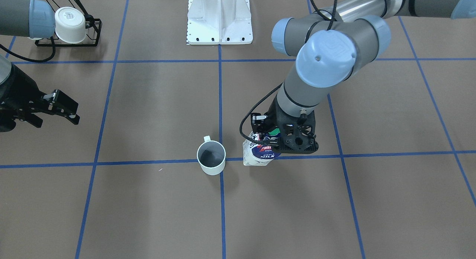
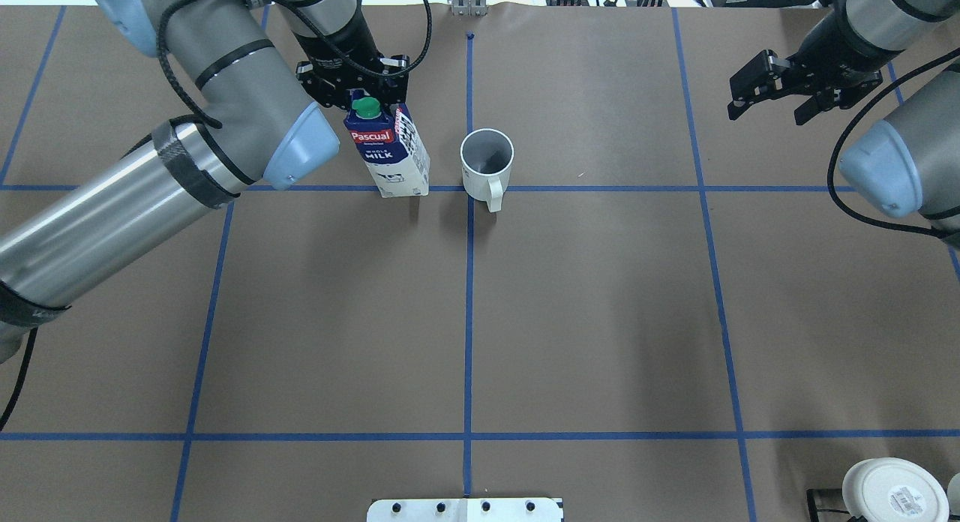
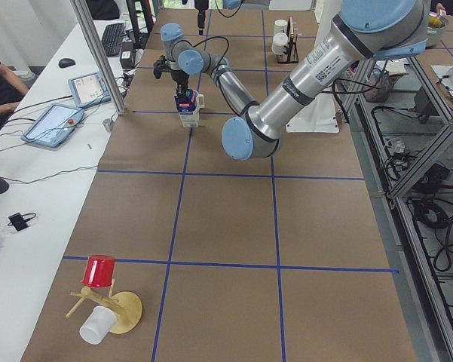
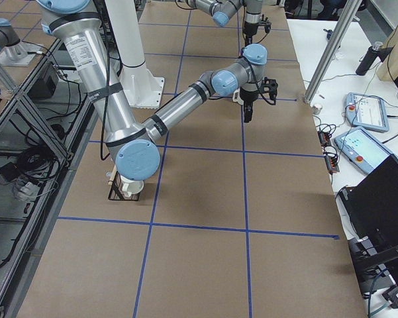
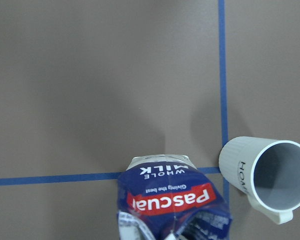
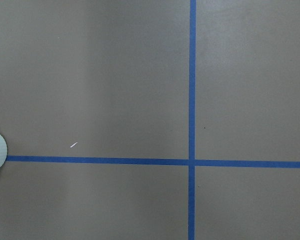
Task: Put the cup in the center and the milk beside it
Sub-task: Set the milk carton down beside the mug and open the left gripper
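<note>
Clock directions are as in the overhead view, with 12 away from the robot.

Brown paper-covered table (image 2: 600, 319) with a blue tape grid (image 2: 467, 319). White robot base plate (image 1: 219, 17) at the 6 o'clock edge. Operator bench with tablets (image 3: 56, 121) along the 12 o'clock side.

Black wire rack (image 1: 93, 32) holding a white cup (image 1: 70, 24) near 5 o'clock. Wooden stand with a red cup (image 3: 99, 270) far out toward 10 o'clock.

White mug (image 2: 487, 162) is upright at a crossing on the centre tape line, handle to 6 o'clock. Milk carton (image 2: 390, 154) is upright at the mug's 9 o'clock, just beside it, not touching.

Left gripper (image 2: 360, 94) sits on the carton's gable. It looks pinched on it, but the fingertips are hidden behind the gripper body. The left forearm covers the table around 9 o'clock.

Right gripper (image 2: 772, 102) hangs toward 2 o'clock, jaws spread, empty, well apart from the mug.
</note>
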Controlling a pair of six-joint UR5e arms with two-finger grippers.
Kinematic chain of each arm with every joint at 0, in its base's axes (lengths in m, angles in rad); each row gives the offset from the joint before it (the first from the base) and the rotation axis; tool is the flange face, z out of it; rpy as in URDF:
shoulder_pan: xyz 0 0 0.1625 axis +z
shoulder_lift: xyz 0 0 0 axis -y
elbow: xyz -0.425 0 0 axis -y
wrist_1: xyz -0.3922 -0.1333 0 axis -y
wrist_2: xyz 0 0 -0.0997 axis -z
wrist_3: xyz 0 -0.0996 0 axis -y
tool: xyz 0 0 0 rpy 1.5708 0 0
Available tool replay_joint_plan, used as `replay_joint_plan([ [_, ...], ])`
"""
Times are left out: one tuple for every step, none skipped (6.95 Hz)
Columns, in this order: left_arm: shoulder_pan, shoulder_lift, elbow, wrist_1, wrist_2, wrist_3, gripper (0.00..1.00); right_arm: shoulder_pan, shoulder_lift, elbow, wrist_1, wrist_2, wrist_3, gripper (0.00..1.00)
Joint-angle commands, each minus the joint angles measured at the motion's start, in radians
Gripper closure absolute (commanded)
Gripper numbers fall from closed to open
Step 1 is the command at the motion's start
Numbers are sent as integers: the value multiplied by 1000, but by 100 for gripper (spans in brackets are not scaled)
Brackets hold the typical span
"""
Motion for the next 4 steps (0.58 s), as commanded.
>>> replay_joint_plan([
  [38, -26, 34, -39, 39, -47, 100, 0, -9, 9, 0, 0, 0, 0],
  [41, -26, 37, -39, 39, -47, 100, 0, -10, 15, 0, 0, 0, 0],
  [44, -26, 38, -42, 39, -47, 100, 0, -13, 16, 0, -1, 0, 0],
  [51, -26, 40, -57, 39, -68, 100, 0, -15, 15, 0, -1, 0, 0],
])
